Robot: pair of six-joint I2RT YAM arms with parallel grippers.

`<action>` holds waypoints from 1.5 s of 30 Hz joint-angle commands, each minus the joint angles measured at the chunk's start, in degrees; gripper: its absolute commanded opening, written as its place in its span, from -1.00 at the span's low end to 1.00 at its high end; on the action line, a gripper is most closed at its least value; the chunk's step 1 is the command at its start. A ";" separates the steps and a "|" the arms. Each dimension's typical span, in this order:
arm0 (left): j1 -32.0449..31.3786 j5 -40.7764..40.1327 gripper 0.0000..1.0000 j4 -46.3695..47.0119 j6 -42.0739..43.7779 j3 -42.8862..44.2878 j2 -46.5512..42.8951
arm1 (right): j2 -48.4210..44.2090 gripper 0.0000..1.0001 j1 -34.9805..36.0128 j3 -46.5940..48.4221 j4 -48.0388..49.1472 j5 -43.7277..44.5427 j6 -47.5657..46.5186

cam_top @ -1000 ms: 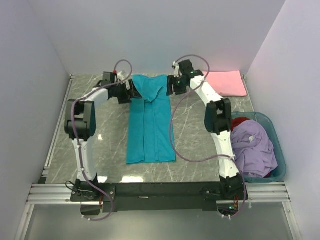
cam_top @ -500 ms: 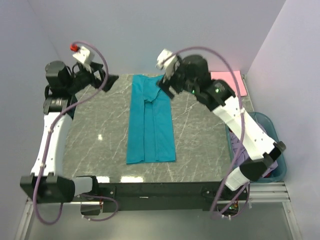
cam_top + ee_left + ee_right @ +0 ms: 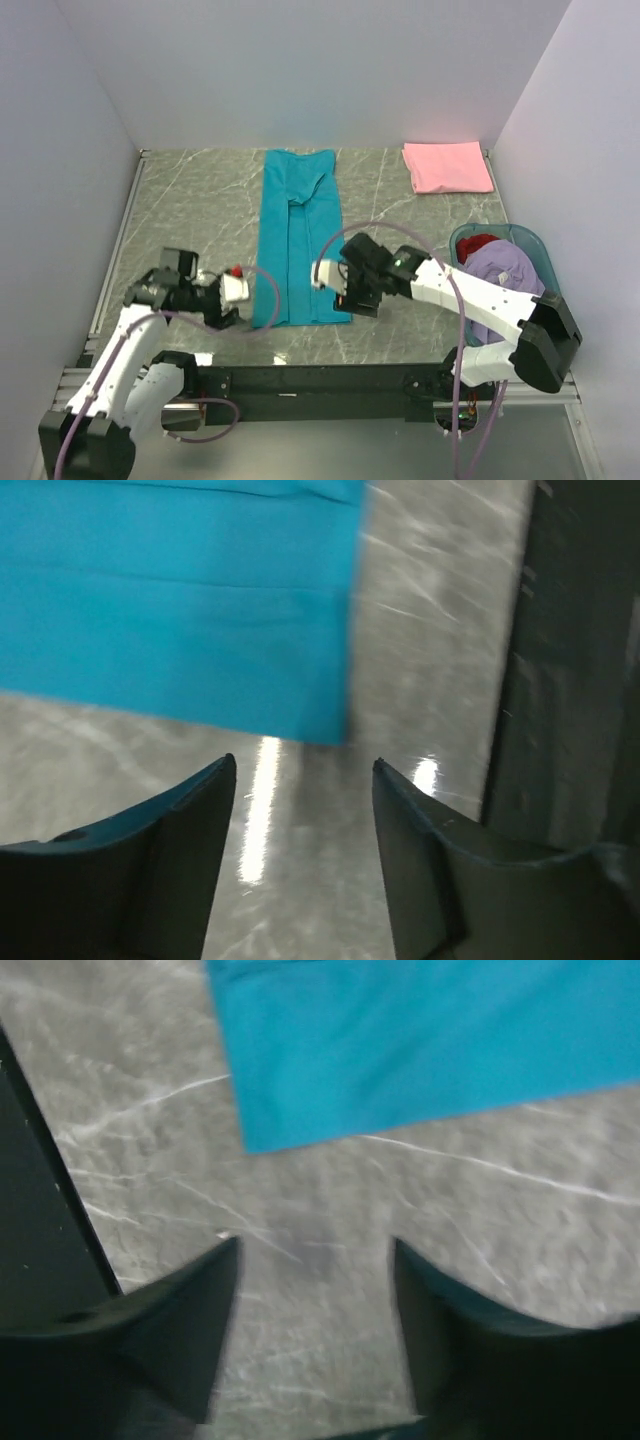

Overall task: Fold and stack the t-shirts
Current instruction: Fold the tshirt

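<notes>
Top external: you've got the pink t-shirt (image 3: 448,167) done, teal t-shirt (image 3: 298,240) half-folded, left gripper (image 3: 232,298) and right gripper (image 3: 335,285) gaping empty, basket (image 3: 528,235) ones to go.

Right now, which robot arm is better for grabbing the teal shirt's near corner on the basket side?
Right. Its open tool points at that corner of the teal shirt, close by. The left tool is at the shirt's other near corner.
</notes>
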 commanded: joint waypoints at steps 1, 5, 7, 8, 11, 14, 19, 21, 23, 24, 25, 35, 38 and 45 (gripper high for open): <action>-5.19 -1.15 0.23 2.05 7.27 -5.08 -4.43 | -2.66 0.25 2.79 -6.45 12.00 -0.78 -1.21; -10.91 -4.93 0.07 7.32 4.55 -8.95 -4.35 | -1.17 0.03 4.55 -11.73 18.51 -0.25 -1.74; -14.25 -6.78 0.01 9.62 3.41 -10.53 -3.29 | -0.73 0.03 5.96 -14.28 22.20 0.54 -2.44; -15.13 -8.53 -0.01 10.85 2.27 -10.97 -2.86 | -0.55 0.03 6.40 -14.99 23.10 0.54 -2.62; -18.56 -10.74 -0.07 14.72 0.34 -12.38 -0.75 | 1.11 0.03 7.63 -17.45 25.64 0.36 -3.93; -21.37 -13.12 -0.15 17.71 -1.33 -12.65 2.15 | 2.26 0.03 8.34 -17.72 25.83 -0.42 -4.55; -22.78 -15.66 -0.18 21.40 -1.00 -13.70 5.14 | 4.71 0.09 8.77 -17.98 27.76 0.45 -4.90; -23.57 -16.46 -0.18 21.85 -0.64 -13.88 5.67 | 6.74 0.08 8.86 -17.63 27.59 0.54 -5.34; -24.01 -17.16 -0.18 21.76 0.58 -13.70 6.37 | 7.79 0.07 8.95 -17.63 27.24 0.36 -5.60; -24.54 -17.69 -0.17 21.85 0.59 -13.62 7.07 | 8.06 0.07 8.95 -17.63 27.24 0.45 -5.78; -24.80 -18.74 -0.17 22.28 0.24 -13.62 7.52 | 8.32 0.05 8.86 -17.63 27.06 0.71 -6.04; -28.14 -22.87 -0.15 23.69 -2.48 -12.13 10.86 | 12.36 -0.42 8.95 -16.66 26.36 3.00 -5.87; -29.02 -23.93 -0.33 22.90 -2.84 -11.07 12.96 | 12.72 -0.67 8.86 -16.84 26.71 4.05 -5.43; -29.11 -21.05 -0.99 18.69 -1.96 -9.93 10.87 | 9.65 -1.00 9.04 -16.58 24.87 3.18 -2.89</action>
